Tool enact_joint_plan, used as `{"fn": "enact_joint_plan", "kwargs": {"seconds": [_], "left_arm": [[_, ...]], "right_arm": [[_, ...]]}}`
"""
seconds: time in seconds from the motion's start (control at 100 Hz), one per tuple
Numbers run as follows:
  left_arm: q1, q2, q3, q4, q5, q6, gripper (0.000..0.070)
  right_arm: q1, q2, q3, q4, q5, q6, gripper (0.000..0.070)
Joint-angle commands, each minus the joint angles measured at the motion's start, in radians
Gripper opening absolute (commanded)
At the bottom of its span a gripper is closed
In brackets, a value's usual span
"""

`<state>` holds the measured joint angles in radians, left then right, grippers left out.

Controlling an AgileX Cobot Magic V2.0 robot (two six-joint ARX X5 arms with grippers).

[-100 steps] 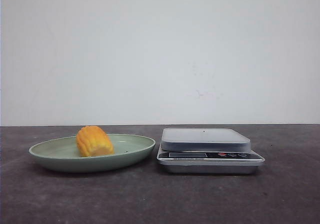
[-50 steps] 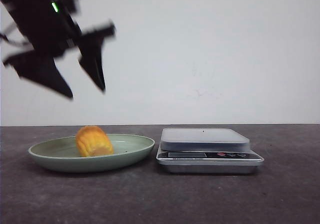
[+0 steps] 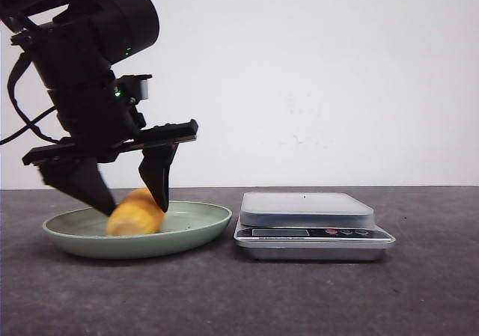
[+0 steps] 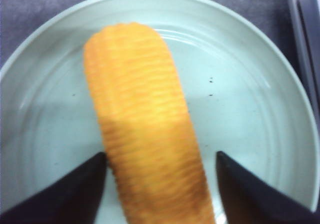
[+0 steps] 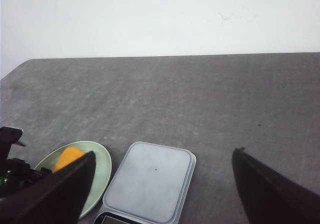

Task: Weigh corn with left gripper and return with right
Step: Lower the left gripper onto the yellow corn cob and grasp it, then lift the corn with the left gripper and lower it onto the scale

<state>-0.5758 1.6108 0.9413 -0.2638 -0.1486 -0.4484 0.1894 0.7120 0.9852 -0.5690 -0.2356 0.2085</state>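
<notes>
The short piece of yellow-orange corn cob with ribbed kernel rows (image 3: 135, 214) lies on its side inside the shallow pale green round dish (image 3: 202, 224), which stands on the dark grey table (image 3: 299, 298). The black left gripper (image 3: 133, 200) is low over the dish, and its two dark pointed fingers (image 3: 159, 177) are spread apart, one on each side of the corn. In the left wrist view the corn (image 4: 145, 129) runs between the two fingers (image 4: 65, 194); one finger is touching or almost touching the cob, and on the other side a gap to the finger is visible, so the fingers are open and not gripping.

Just beside the dish, toward the robot's right, stands a silver digital kitchen scale with a flat grey square platform (image 3: 307, 209). Its front panel has a small display and some small round buttons, but any writing or numbers there are too small to read.

The right gripper (image 5: 160, 194) is high above the table, well apart from the things, and its fingers (image 5: 270, 194) are wide open with nothing between them. From there the scale (image 5: 150, 181) and the dish (image 5: 102, 166) with the corn (image 5: 68, 158) are seen below.
</notes>
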Motion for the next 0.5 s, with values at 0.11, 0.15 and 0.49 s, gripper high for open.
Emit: {"fn": "enact_joint_plan", "kwargs": {"seconds": [0.11, 0.15, 0.49], "left_arm": [[-0.024, 0.018, 0.01, 0.015, -0.001, 0.002, 0.0003], [-0.029, 0.016, 0.01, 0.015, -0.001, 0.004, 0.0003], [-0.053, -0.164, 0.172, -0.103, 0.03, 0.062, 0.0004]], "right_arm": [[0.004, 0.005, 0.018, 0.006, 0.0, -0.011, 0.0553], [0.004, 0.005, 0.018, 0.006, 0.0, -0.011, 0.0552], [0.004, 0.005, 0.018, 0.006, 0.0, -0.009, 0.0552]]}}
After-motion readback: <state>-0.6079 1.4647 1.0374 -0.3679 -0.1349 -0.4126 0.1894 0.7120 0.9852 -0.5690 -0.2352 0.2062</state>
